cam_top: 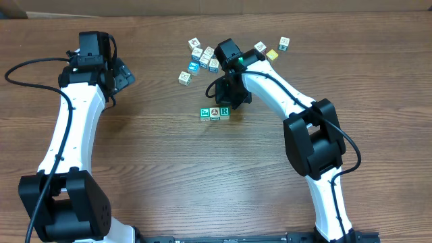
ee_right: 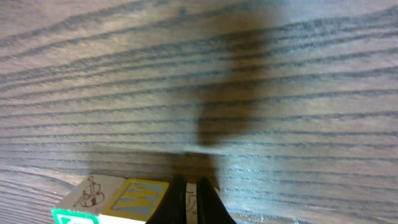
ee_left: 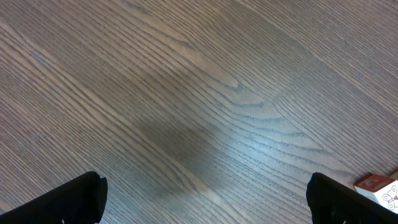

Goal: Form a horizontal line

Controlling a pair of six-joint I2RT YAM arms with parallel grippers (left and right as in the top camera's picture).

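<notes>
Wooden worktop (cam_top: 169, 169): our horizontal line (cam_top: 214, 113) counts three cubes, loose cubes (cam_top: 202, 57) remain; right end effector (ee_right: 191, 202) pressed together, left end effector (cam_top: 123, 75) spread.

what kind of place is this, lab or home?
Likely a lab test bench: bare wood-grain table, left arm and right arm based at its edge, only toy cubes as props.

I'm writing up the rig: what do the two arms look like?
The left arm and right arm: white shells, black joints, black cables running alongside. A green light glows at the right wrist. The fingers are black.
</notes>
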